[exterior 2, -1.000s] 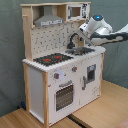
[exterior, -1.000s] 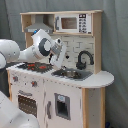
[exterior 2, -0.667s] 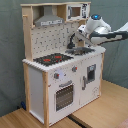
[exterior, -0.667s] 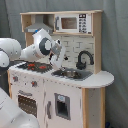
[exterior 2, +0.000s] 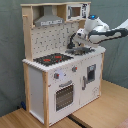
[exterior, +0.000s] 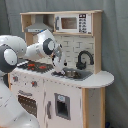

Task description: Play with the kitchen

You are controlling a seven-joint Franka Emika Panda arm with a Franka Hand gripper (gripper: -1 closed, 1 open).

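Observation:
The kitchen (exterior: pixel 65 95) is a tall light-wood and white toy unit with a grey hood (exterior: pixel 38 23), a black stovetop with red burners (exterior: pixel 32 65), a sink (exterior: pixel 73 74) and a black faucet (exterior: pixel 85 58). It also shows in the second exterior view, with the stovetop (exterior 2: pixel 52 59), sink (exterior 2: pixel 81 50) and oven door (exterior 2: pixel 64 95). My gripper (exterior: pixel 57 65) points down over the left part of the sink basin. In the second exterior view the gripper (exterior 2: pixel 76 44) hangs above the sink in front of the faucet (exterior 2: pixel 80 34).
A toy microwave (exterior: pixel 73 23) sits on the upper shelf. The white pegboard back (exterior 2: pixel 52 40) stands behind the counter. The kitchen rests on a wooden table (exterior 2: pixel 105 107). A grey curtain (exterior: pixel 115 50) hangs behind it.
The arm has come a little lower, with hardly any move sideways.

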